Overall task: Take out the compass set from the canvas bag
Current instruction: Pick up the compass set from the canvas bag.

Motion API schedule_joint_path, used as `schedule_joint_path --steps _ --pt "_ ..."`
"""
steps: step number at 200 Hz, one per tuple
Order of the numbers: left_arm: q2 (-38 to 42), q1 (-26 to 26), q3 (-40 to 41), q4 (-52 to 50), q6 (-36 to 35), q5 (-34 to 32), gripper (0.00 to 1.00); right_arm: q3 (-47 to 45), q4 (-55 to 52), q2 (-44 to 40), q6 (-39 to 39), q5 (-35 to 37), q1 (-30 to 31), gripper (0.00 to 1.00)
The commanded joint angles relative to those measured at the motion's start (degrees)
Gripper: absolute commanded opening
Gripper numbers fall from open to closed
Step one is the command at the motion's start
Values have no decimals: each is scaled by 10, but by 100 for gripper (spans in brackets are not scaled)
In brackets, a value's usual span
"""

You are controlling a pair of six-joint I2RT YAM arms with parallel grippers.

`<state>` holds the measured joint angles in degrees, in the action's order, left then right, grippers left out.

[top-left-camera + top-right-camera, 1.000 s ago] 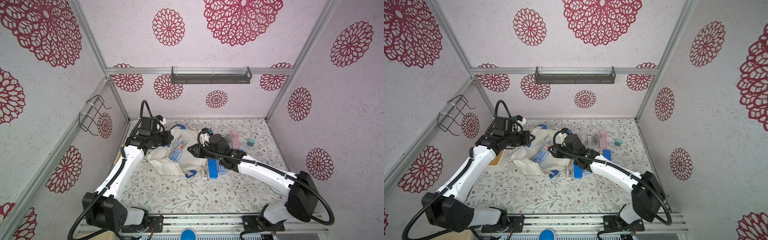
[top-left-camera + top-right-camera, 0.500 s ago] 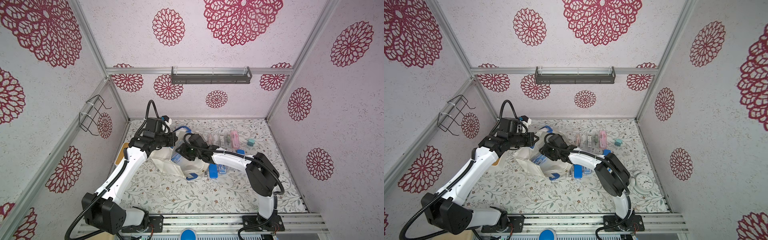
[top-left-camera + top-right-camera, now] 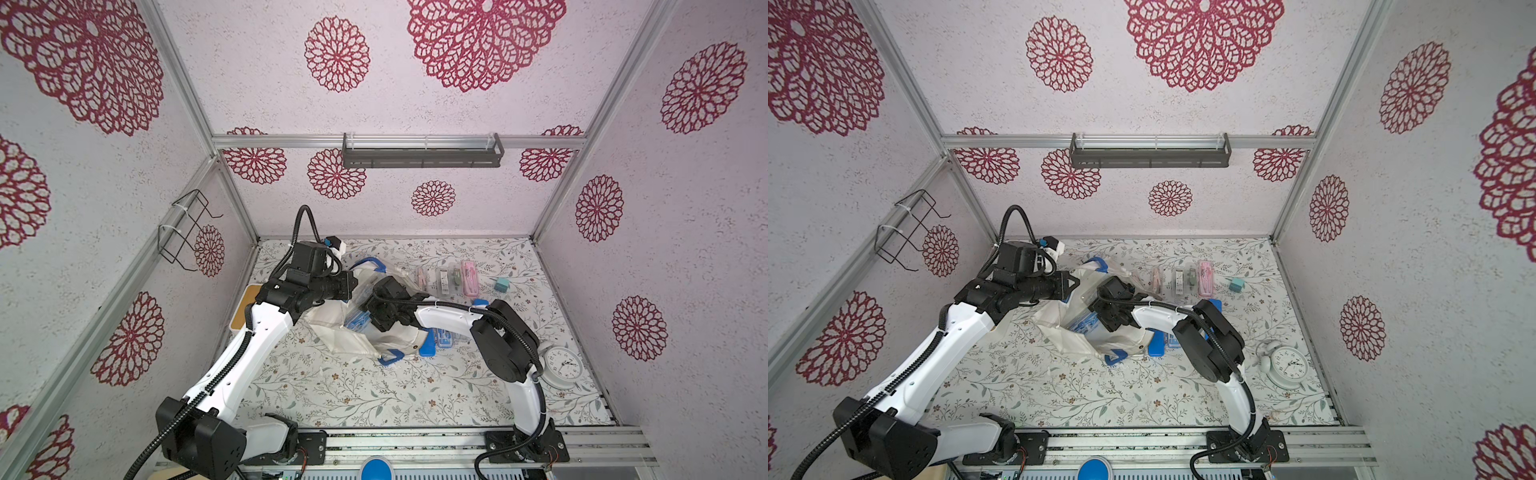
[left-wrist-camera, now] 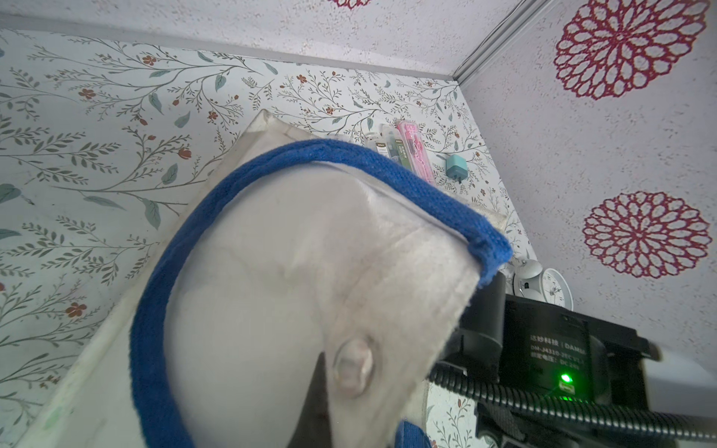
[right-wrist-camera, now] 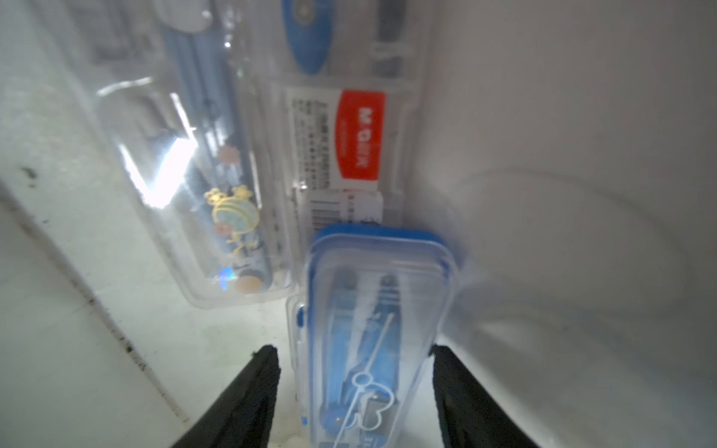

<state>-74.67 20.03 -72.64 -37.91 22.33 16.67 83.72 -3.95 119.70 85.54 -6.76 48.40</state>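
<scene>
Compass set (image 5: 372, 318) seemingly betw. right pincer (image 5: 353, 349)

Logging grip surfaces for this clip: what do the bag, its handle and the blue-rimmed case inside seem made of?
The bag looks like off-white woven cloth: matte, slightly fuzzy, creased. Its handle seems a blue knitted strap, with ribbed texture. The case is probably hard clear plastic with a blue rim: glossy, contents showing through.
</scene>
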Motion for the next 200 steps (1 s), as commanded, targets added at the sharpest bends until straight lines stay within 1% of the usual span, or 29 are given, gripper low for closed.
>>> schedule_joint_path --steps 1,26,42,88,113,143,166,200 --pt "17 4 -2 53 -5 14 0 -2 -10 6 32 17 -8 66" --pt "11 8 -5 57 3 23 0 0 18 23 36 13 -13 66" --pt "10 13 -4 60 8 24 0 1 38 37 39 7 -16 64" --pt "16 18 12 60 24 23 0 -15 121 53 42 -10 -26 45" --pt "24 18 23 53 21 10 0 -15 149 46 8 -20 -31 35" --pt "32 11 29 40 17 -19 0 -16 159 21 -31 -31 -34 27" --pt "32 -10 36 43 30 -21 0 -26 163 -7 -48 -39 -33 24" --pt "27 -32 38 52 43 -19 0 -44 155 -55 -70 -51 -33 24"
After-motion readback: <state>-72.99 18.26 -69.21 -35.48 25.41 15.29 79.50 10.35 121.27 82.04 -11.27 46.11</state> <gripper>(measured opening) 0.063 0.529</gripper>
